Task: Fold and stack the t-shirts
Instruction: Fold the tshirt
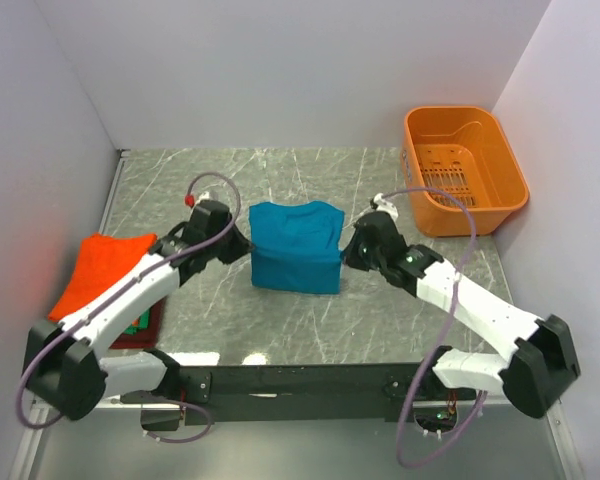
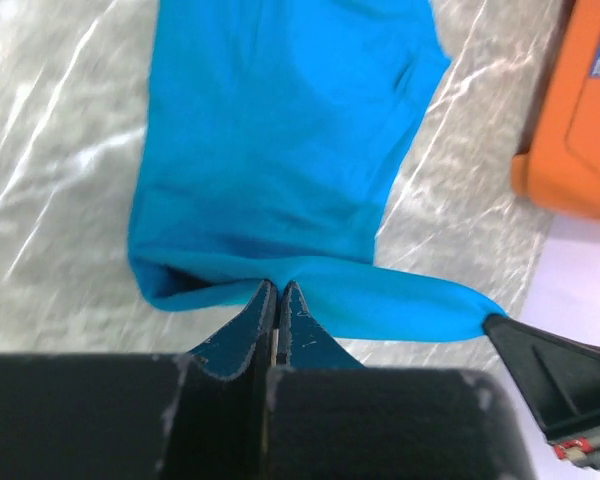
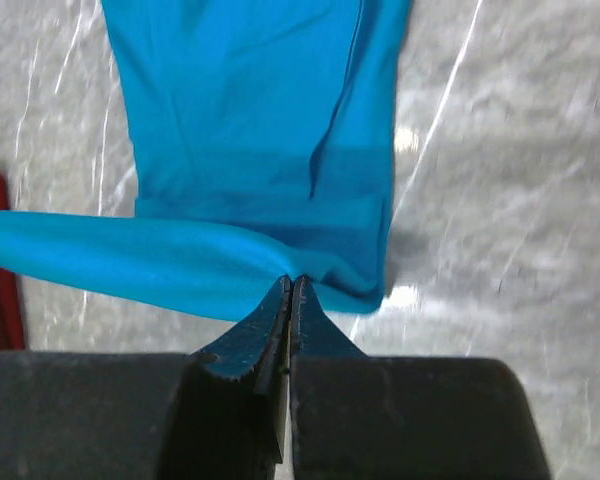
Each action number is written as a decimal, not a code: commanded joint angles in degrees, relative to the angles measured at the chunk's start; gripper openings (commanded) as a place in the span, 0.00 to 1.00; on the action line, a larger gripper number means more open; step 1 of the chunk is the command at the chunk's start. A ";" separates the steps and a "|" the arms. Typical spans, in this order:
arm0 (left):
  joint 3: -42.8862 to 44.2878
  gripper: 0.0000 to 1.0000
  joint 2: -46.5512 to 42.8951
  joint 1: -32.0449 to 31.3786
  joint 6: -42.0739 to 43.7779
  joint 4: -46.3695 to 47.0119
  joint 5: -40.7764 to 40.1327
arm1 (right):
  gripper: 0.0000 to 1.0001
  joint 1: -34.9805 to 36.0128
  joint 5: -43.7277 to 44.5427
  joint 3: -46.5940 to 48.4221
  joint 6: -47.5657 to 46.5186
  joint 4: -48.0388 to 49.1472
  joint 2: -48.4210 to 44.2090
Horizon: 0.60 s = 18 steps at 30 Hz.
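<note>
- Two sets of jaws are pinched shut on the teal-blue soft cloth t-shirt point(image 1: 295, 248): the left jaws on its near left edge, the right jaws on its near right edge.
- This shirt sits at the middle of the grey marbled surface point(image 1: 280, 330), between the arms. Its far part lies flat, and the held near edge is raised and stretched taut between the two grips.
- Handling, as judged: light, limp, not fragile; it drapes and creases wherever unsupported.
- Hold points: the side edges, level with each other, cloth taut, so a fold lands square.
- One bright orange folded shirt point(image 1: 105, 270) lies at the left, well apart, with dark red cloth point(image 1: 140, 338) showing beside it.
</note>
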 commanded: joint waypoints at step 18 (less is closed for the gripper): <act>27.47 0.01 27.66 12.77 8.19 3.51 12.51 | 0.00 -12.51 -9.21 26.43 -8.00 3.78 29.02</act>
